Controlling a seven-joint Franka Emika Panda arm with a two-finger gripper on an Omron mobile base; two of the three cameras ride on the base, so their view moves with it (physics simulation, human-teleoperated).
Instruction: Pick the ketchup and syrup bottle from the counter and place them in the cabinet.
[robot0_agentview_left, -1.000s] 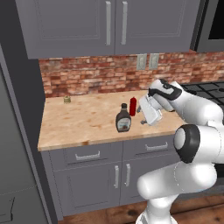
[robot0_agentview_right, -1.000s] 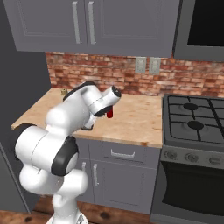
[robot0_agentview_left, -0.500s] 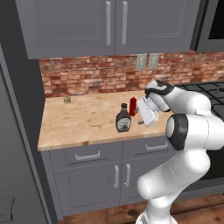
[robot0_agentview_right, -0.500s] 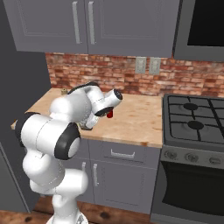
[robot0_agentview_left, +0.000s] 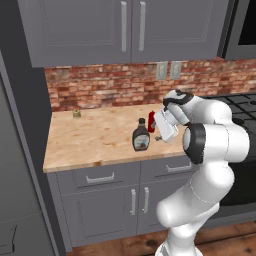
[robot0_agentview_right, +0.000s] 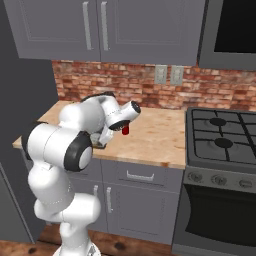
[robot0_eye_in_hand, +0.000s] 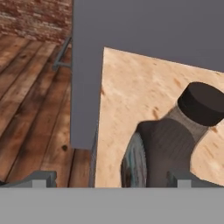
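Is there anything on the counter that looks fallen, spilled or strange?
Nothing stands out. The syrup bottle and the ketchup both stand upright on the counter, with no spill visible. The gripper hovers open beside them.

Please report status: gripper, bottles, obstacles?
Gripper open, beside syrup bottle, holding nothing. Ketchup upright behind it on counter. Nothing blocking.

Tan wooden counter over grey drawers, syrup bottle upright near the front edge, ketchup just behind it, small jar (contents unclear) by the brick wall.
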